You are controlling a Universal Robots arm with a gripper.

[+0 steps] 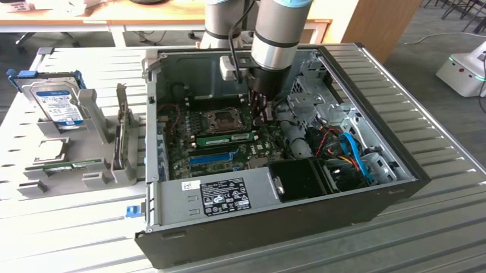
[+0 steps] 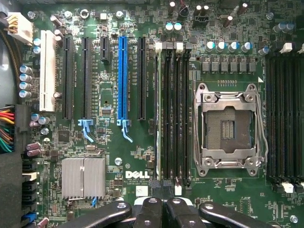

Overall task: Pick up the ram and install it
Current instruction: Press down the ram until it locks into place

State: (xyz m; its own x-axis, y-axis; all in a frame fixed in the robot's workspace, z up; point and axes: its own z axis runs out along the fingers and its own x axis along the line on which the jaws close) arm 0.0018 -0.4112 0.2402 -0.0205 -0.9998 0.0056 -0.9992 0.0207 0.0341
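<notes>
One ram: green stick (image 1: 227, 139) stands in a motherboard slot beside the CPU socket (image 1: 225, 119); in the wrist view it shows edge-on as a thin pale line (image 2: 158, 109) in the dark slot nearest the blue slot (image 2: 122, 76).
Claw: pressed together, holding nothing; it hangs inside the PC case (image 1: 251, 227) over the slot bank (image 1: 262, 116), with its tips at one end of the slots, just beside the ram's end (image 2: 166, 204).
Done: pick and carry look finished, judging by the stick in the slot and the claw holding nothing.
Left: full seating is not confirmed. I cannot tell whether the end latches are locked or whether the claw touches the stick's top edge.
Other slots: the neighbouring dark slots and the second bank past the socket (image 2: 285, 114) look unfilled.
Fixture: grey holder (image 1: 91, 170) on the exterior view's left, with the blue-labelled hard drive (image 1: 59, 105) upright in it, well apart from the case.
Desk: pale ribbed metal top (image 1: 425, 142), flat, carrying the case and holder.
Room: wooden furniture behind, grey floor, and a white machine (image 1: 463, 71) at the exterior view's right edge.
</notes>
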